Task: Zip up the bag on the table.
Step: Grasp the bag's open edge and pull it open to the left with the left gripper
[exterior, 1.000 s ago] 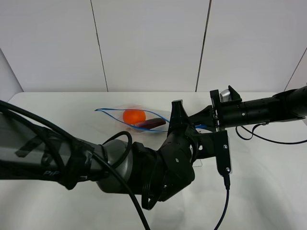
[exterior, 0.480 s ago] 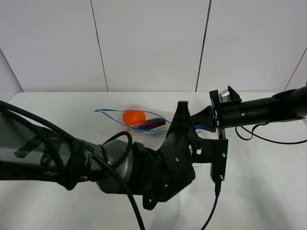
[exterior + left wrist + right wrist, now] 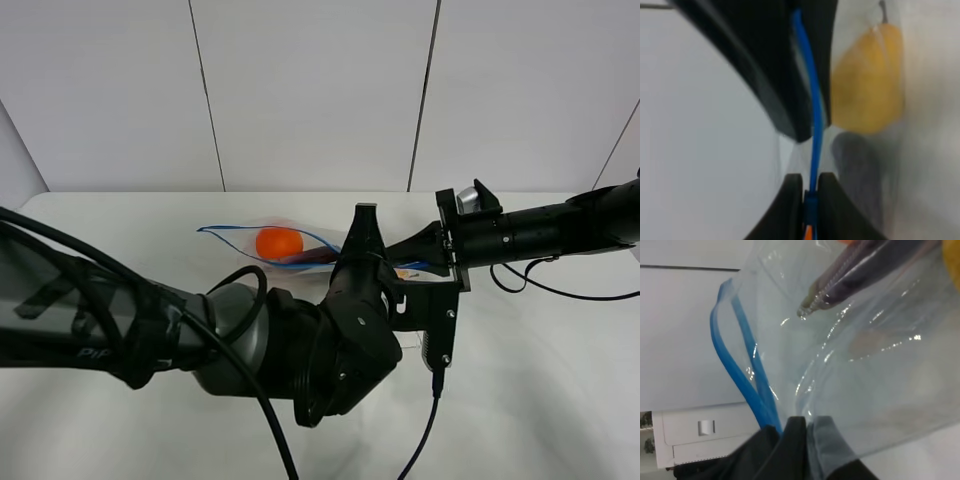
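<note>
Pinching the blue zipper strip between closed fingers, the left claw sits nearest, just beside the yellow pear. The right claw is clenched on a corner of the bag. Farther back, the bag lies mid-bench, its mouth gaping around the orange.

White wall panels, split by thin dark vertical seams, rise behind the far edge of the bench under soft, even light.
</note>
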You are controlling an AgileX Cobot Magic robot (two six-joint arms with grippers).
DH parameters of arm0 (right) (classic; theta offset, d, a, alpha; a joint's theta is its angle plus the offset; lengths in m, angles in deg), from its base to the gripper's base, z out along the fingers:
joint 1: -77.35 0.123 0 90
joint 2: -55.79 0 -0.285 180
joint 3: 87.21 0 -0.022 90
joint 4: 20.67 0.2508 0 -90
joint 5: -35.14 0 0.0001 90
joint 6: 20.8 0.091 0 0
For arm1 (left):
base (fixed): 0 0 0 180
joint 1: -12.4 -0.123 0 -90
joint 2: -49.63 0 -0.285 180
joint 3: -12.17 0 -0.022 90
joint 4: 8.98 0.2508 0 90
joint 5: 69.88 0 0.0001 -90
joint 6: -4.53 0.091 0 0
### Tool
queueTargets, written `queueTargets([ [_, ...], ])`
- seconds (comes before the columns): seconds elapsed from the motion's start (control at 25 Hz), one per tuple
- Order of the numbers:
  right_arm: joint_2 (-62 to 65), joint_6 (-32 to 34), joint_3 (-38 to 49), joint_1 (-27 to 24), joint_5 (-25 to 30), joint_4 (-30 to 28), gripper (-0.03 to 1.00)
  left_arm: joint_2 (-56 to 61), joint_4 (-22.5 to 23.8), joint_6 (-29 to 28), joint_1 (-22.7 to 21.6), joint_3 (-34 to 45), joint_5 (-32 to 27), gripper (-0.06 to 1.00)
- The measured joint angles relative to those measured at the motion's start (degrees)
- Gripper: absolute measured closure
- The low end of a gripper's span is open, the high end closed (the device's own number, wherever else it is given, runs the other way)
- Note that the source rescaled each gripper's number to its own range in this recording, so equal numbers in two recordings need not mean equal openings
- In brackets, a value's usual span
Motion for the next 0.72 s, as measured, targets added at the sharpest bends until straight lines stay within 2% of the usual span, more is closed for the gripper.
queueTargets([
  [0.4,0.0,1.1,0.0,-4.5,0.7,-4.1,0.97,6.0,-0.2,1.6,-5.7,7.5,-1.6,0.94],
  [0.72,0.0,1.1,0.0,-4.8,1.0,-5.2,0.97,7.9,-0.5,2.3,-12.4,11.4,-1.8,0.94],
])
